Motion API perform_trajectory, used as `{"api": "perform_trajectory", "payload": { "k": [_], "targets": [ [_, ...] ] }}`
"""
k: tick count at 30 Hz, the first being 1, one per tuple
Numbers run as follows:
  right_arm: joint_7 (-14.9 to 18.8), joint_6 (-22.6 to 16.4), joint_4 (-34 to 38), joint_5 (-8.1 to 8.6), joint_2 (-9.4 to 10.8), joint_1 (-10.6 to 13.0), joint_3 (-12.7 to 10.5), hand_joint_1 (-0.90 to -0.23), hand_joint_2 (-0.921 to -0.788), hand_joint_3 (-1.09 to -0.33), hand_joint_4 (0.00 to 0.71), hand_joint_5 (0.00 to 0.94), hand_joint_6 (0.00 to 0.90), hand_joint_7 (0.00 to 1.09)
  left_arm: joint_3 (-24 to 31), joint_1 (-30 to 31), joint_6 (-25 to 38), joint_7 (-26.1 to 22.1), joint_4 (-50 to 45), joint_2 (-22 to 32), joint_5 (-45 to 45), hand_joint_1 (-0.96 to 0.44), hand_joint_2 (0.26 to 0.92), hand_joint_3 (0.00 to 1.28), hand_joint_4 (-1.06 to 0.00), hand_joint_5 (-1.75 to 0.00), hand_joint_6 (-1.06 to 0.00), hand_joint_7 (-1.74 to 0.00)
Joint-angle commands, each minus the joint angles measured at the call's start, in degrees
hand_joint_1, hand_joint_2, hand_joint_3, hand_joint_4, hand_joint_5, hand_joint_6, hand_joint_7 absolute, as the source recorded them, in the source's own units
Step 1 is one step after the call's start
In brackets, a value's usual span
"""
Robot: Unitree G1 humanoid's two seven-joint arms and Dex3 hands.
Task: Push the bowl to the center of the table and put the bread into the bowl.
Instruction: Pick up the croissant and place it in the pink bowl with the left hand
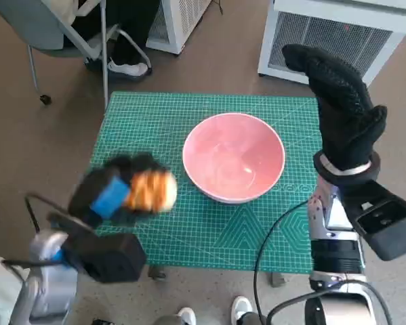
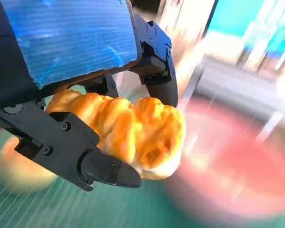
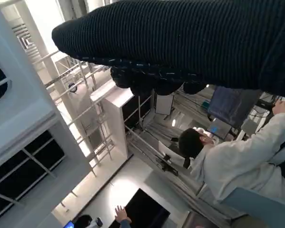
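A pink bowl [image 1: 234, 157] stands on the green mat [image 1: 155, 115], near the middle of the table. My left hand [image 1: 114, 189] grips a golden twisted bread [image 1: 152, 191] and hangs blurred just left of the bowl, above the mat. Up close in the left wrist view the bread [image 2: 128, 130] sits between the black fingers [image 2: 99, 171], with the bowl [image 2: 237, 175] a pink blur beyond it. My right hand [image 1: 341, 101], in its black glove, is raised at the table's right edge with fingers pointing up, holding nothing. The glove [image 3: 190, 38] fills the upper part of the right wrist view.
A chair [image 1: 60, 34] and a person's shoe [image 1: 128, 68] are beyond the table's far left corner. White units [image 1: 331, 34] stand behind the table. Shoes [image 1: 243, 308] show at the near edge. A seated person [image 3: 232, 161] appears in the right wrist view.
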Motion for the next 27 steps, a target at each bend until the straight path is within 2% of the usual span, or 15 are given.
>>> {"api": "perform_trajectory", "payload": {
  "k": [1, 4, 6, 10, 19, 27],
  "targets": [
    [-0.1, -0.1, 0.1, 0.01, 0.2, 1.4, 0.0, -0.557, -0.921, -0.772, 0.197, 0.134, -0.001, 0.70, -0.9, -8.2, -1.5, 3.2, 0.7, -2.5, 0.1, 0.00, 0.919, 0.12, -0.64, -1.20, -0.56, -1.25],
    [-0.1, -0.2, 0.0, -0.02, 0.1, 1.4, 0.0, -0.557, -0.921, -0.774, 0.184, 0.158, -0.001, 0.70, -2.4, -12.9, -3.0, 4.4, 3.5, -3.6, 0.5, 0.00, 0.920, 0.10, -0.66, -1.17, -0.58, -1.25],
    [0.0, -0.3, 0.0, -0.04, 0.0, 1.5, 0.0, -0.557, -0.921, -0.776, 0.087, 0.339, -0.001, 0.69, -3.6, -15.8, -4.0, 4.8, 5.7, -4.0, 0.7, 0.00, 0.920, 0.09, -0.68, -1.15, -0.58, -1.25],
    [0.0, -0.3, -0.2, -0.04, -0.1, 1.6, 0.0, -0.556, -0.921, -0.778, 0.017, 0.466, -0.001, 0.68, -7.0, -22.3, -6.5, 4.6, 11.8, -4.9, 1.5, 0.00, 0.920, 0.08, -0.70, -1.12, -0.58, -1.26],
    [-0.1, -0.6, -0.4, -0.22, -0.3, 1.8, 0.0, -0.549, -0.921, -0.778, 0.000, 0.495, -0.001, 0.65, -14.4, -31.2, -9.7, 3.2, 24.7, -7.8, 3.5, 0.00, 0.920, 0.06, -0.74, -1.06, -0.59, -1.25],
    [-0.4, -0.6, -1.5, -0.49, -0.2, 2.5, 0.2, -0.547, -0.921, -0.783, -0.001, 0.501, -0.001, 0.65, -19.1, -35.0, -13.3, 4.9, 37.4, -9.8, 6.8, 0.00, 0.920, 0.05, -0.75, -1.01, -0.61, -1.27]
  ]
}}
